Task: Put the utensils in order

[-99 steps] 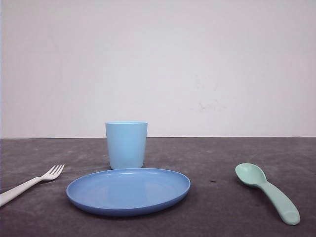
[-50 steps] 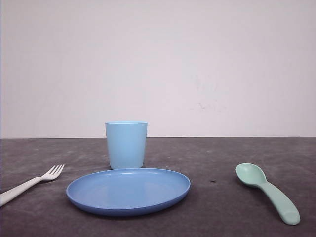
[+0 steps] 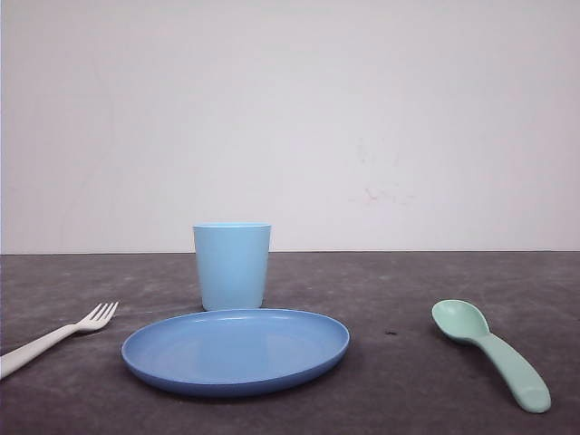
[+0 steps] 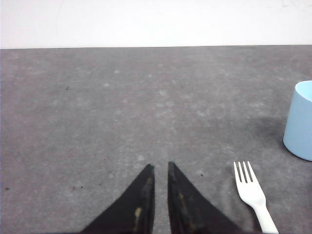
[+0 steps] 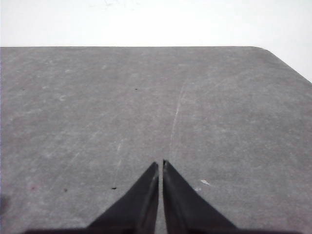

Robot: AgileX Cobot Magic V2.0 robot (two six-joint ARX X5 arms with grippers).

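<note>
A white fork (image 3: 56,336) lies on the dark table at the left, tines pointing toward the back. At the right lies a mint-green spoon (image 3: 494,353), bowl up and toward the back, handle toward the front. In the left wrist view my left gripper (image 4: 161,166) hovers over bare table with only a narrow slit between its black fingers and nothing in it; the fork (image 4: 251,187) lies just beside it, apart from the fingers. My right gripper (image 5: 160,163) is shut and empty over bare table.
A blue round plate (image 3: 236,385) sits at the middle front with a light blue cup (image 3: 232,265) upright right behind it. The cup (image 4: 301,122) stands beyond the fork in the left wrist view. The table's far right corner (image 5: 261,48) is rounded. A white wall is behind.
</note>
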